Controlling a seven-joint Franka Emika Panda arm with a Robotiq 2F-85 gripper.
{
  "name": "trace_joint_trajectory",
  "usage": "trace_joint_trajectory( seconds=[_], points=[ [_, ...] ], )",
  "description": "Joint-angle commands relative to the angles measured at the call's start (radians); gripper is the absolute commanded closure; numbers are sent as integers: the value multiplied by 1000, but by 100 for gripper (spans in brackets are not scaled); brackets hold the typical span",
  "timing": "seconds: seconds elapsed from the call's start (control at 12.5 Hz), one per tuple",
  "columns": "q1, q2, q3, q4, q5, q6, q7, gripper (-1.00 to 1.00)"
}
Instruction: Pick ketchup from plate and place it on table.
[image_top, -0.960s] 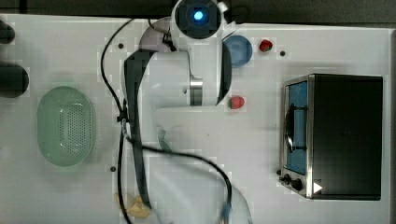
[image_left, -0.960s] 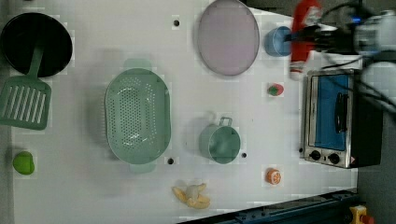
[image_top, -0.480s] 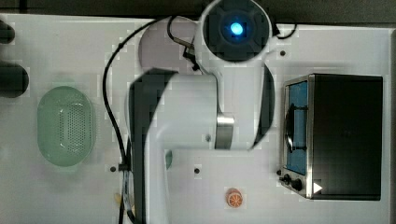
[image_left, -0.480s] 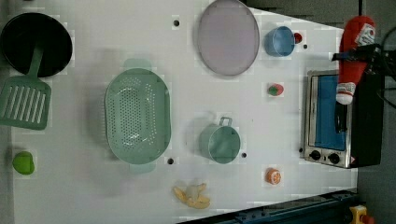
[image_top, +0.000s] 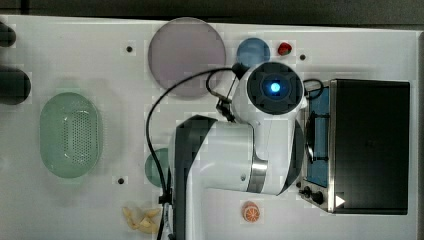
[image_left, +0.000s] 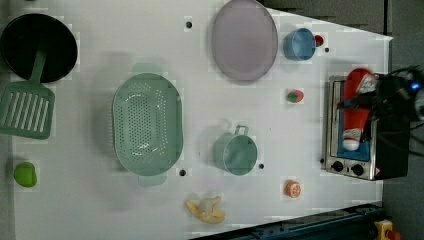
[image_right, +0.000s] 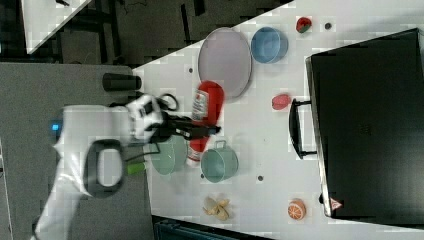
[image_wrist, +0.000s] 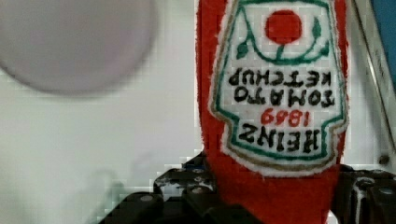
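My gripper (image_right: 200, 131) is shut on the ketchup (image_right: 202, 117), a slim red bottle with a white label, and holds it in the air across its middle. In the left view the ketchup (image_left: 356, 107) hangs in front of the toaster oven, whitish cap pointing toward the left view's bottom. The wrist view has the ketchup (image_wrist: 275, 93) label close up between the dark fingers (image_wrist: 154, 200). The pale lilac plate (image_top: 187, 55) lies bare on the white table (image_top: 100, 55), apart from the bottle.
A toaster oven (image_top: 367, 145) stands at the top view's right. A blue dish (image_top: 252, 51) and a strawberry (image_top: 284, 48) sit beside the plate. A green basket (image_top: 71, 134), teal cup (image_left: 236, 152), orange half (image_top: 251, 212) and banana (image_left: 206, 210) lie about.
The arm has swung away from the plate toward the top view's right, carrying the ketchup. In the left view the bottle went from beside the blue dish to in front of the oven.
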Motion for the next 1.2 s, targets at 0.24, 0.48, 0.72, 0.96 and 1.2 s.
trace_joint_trajectory(
  seconds=[0.24, 0.48, 0.72, 0.96, 1.2],
  points=[
    [-10, -9, 3, -191, 3, 241, 91, -24],
    [-4, 17, 37, -305, 3, 355, 228, -24],
    [0, 92, 65, -333, 3, 504, 270, -24],
    [-1, 152, 60, -340, 3, 583, 270, -49],
    [1, 168, 67, -345, 3, 602, 270, -100]
  ],
)
